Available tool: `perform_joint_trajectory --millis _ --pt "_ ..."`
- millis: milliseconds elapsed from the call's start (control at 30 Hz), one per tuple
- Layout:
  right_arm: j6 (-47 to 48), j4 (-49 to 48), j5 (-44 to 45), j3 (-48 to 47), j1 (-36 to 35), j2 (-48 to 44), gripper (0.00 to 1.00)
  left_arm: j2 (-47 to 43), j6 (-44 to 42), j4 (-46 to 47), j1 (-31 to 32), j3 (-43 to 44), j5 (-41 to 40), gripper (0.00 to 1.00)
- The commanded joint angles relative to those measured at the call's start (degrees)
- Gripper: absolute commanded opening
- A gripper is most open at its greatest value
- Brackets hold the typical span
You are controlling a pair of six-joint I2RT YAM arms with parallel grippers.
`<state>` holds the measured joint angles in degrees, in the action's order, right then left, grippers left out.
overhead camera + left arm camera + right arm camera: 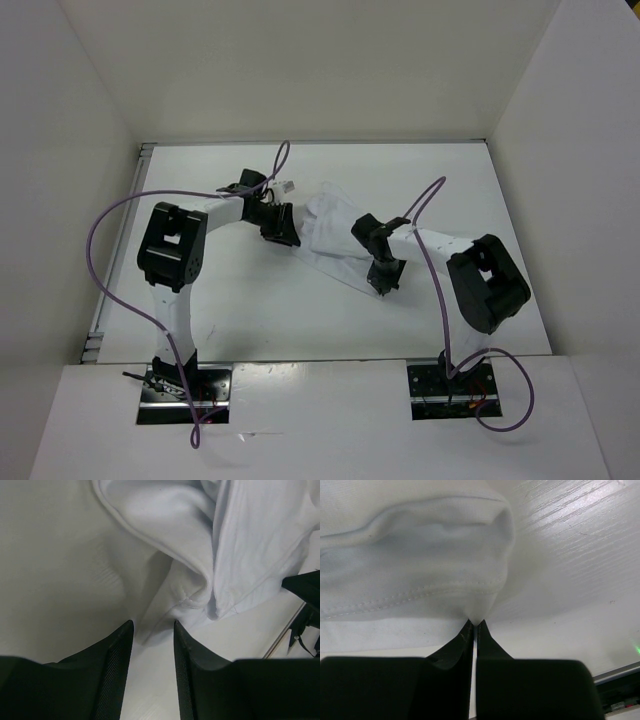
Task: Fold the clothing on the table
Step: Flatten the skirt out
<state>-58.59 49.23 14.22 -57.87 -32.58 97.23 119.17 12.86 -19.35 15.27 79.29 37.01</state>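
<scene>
Handling the clothing [332,218], crumpled mid-frame on the table [250,320], we judge it light and limp; the stitched hem grips best. Our right claw [475,624] pinches a hem corner; our left claw [153,625] gapes beside a fold.

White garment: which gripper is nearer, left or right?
Right. The right gripper is shut on the hem of the white garment; the left gripper stands open at its edge, gripping nothing.

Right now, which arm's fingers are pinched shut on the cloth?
The right fingers, closed on the stitched hem of the cloth; the left fingers stand apart.
</scene>
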Motion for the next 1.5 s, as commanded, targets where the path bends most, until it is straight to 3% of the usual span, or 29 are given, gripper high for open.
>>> perform_joint_trajectory --millis 0,167,300,500,700,900,967,1100,1233,1300,1467 --pt "0.1 1.5 2.1 -2.3 0.5 0.5 0.0 1.1 0.2 1.2 0.7 -1.9 3.4 0.45" --pt "0.7 1.0 2.1 -2.8 1.0 1.0 0.0 3.0 0.8 2.0 2.7 -2.6 4.0 0.38" --pt "0.7 1.0 2.7 -2.8 1.0 1.0 0.0 4.9 1.4 -0.1 3.9 0.8 2.7 0.01" --pt "2.7 5.1 5.8 -8.5 1.0 -4.0 0.0 -3.8 2.5 -6.2 2.0 8.6 3.9 0.0" --pt "13.9 8.8 9.4 -29.8 8.0 -10.5 0.0 -11.9 5.1 -8.3 -2.2 22.2 10.5 0.0" --pt "23.0 7.2 12.5 -46.7 14.8 -7.7 0.0 -11.5 8.4 -8.2 -6.1 32.8 12.5 0.0" --pt "24.3 6.7 13.5 -49.6 15.4 -6.4 0.0 -12.6 9.6 -6.8 -6.7 32.2 15.2 0.0" --pt "25.4 5.3 15.5 -49.1 16.6 -6.9 0.0 -16.3 9.6 -5.2 -8.2 28.9 11.8 0.0" --pt "28.6 2.3 10.1 -47.2 16.6 -9.2 0.0 -17.4 11.8 -2.4 -10.1 27.0 19.5 0.0" --pt "28.6 -1.7 11.2 -44.3 17.2 -11.9 0.0 -17.9 12.4 -1.4 -10.1 26.4 18.2 0.0" --pt "30.3 -1.8 5.6 -47.8 18.7 -10.7 0.0 -14.1 11.9 -4.5 -10.1 32.3 18.5 0.0"
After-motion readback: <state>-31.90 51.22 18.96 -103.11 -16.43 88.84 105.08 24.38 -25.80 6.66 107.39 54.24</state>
